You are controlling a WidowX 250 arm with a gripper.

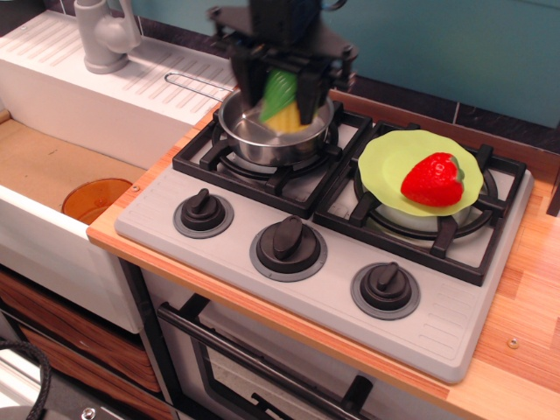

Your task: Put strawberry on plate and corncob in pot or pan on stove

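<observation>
My gripper [282,98] is shut on the corncob [280,103], green husk up and yellow kernels down, and holds it over the shiny steel pan [254,140] on the stove's back left grate. The corncob's lower end is at about the pan's rim height. The pan's wire handle [194,81] points left toward the sink. The red strawberry [432,180] lies on the light yellow-green plate [389,157], which rests on the right grate of the grey stove [437,324].
Three black knobs [287,241] line the stove's front. A white sink unit with a grey faucet [105,35] stands at the left. An orange bowl [96,199] sits in the lower basin. A teal wall rises behind.
</observation>
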